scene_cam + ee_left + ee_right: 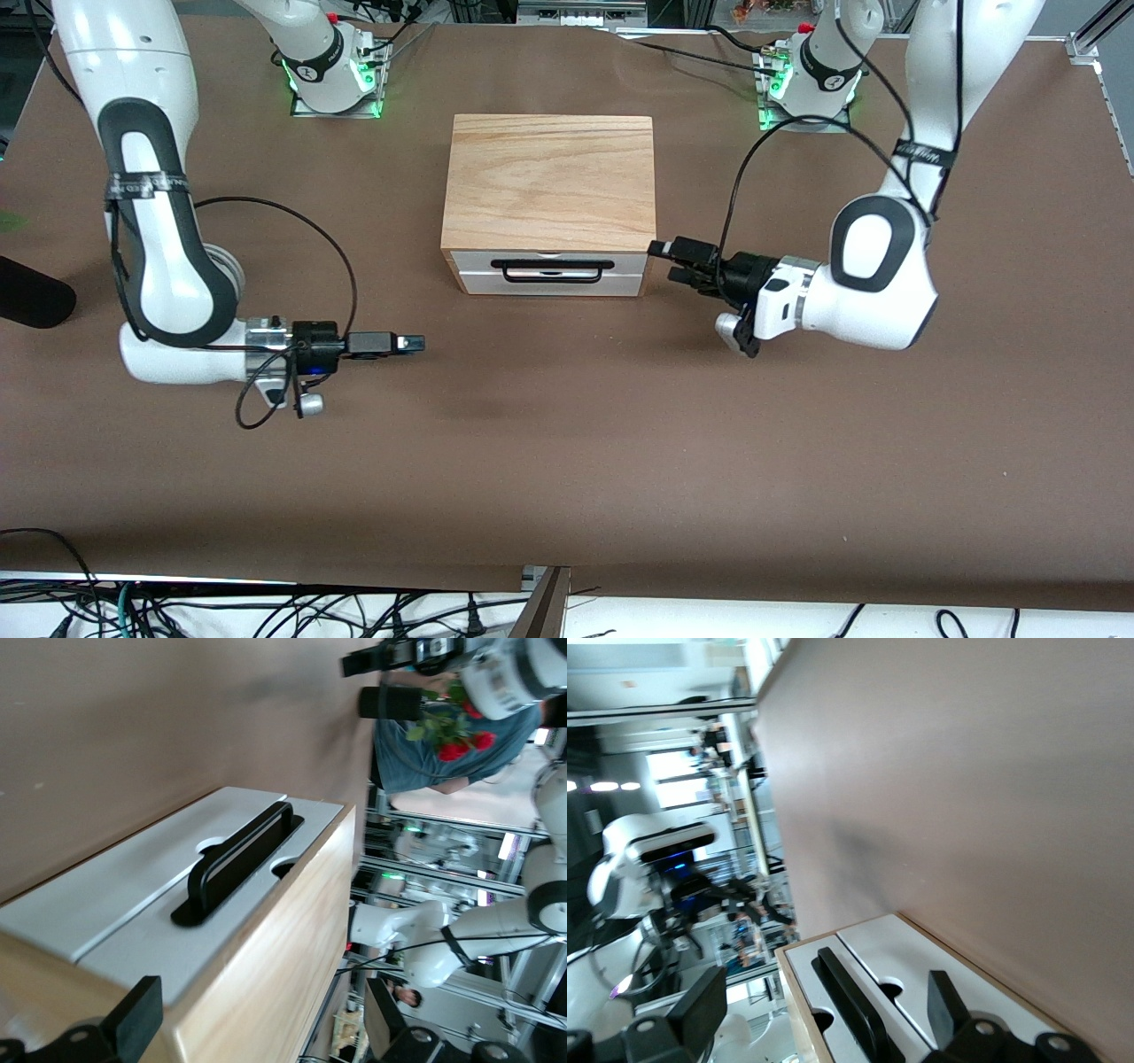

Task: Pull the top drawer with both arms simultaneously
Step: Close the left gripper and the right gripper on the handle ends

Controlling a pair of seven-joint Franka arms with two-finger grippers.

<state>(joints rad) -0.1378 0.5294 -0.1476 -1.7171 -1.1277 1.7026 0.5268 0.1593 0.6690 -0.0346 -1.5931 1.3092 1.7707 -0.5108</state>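
A wooden cabinet point(549, 182) stood on the brown table point(567, 461), in the stretch between the two arms' bases, with its white front turned toward the front camera. The top drawer point(549, 260) sat in that front, directly under the cabinet's grained top slab, and looked pushed fully in, its panel flush with the wood around it. Its thin black bar handle point(558, 269) ran along the middle of the panel, with a second white panel point(549, 283) just below it.

The left gripper point(675, 262) hung level just beside the cabinet's front corner on the left arm's end of the table, fingers pointing in toward the drawer front. In the left wrist view its fingers point(133, 1020) stood apart with nothing between them, and the drawer's handle point(239, 864) lay ahead of them, untouched.

The right gripper point(412, 343) hung over bare table toward the right arm's end, well apart from the cabinet and nearer the front camera than the drawer front. The right wrist view showed its two fingers point(700, 1005) spread wide and empty, with the white front and the black handle point(850, 1010) between them farther off.

Black cables point(292, 266) looped from both wrists above the table
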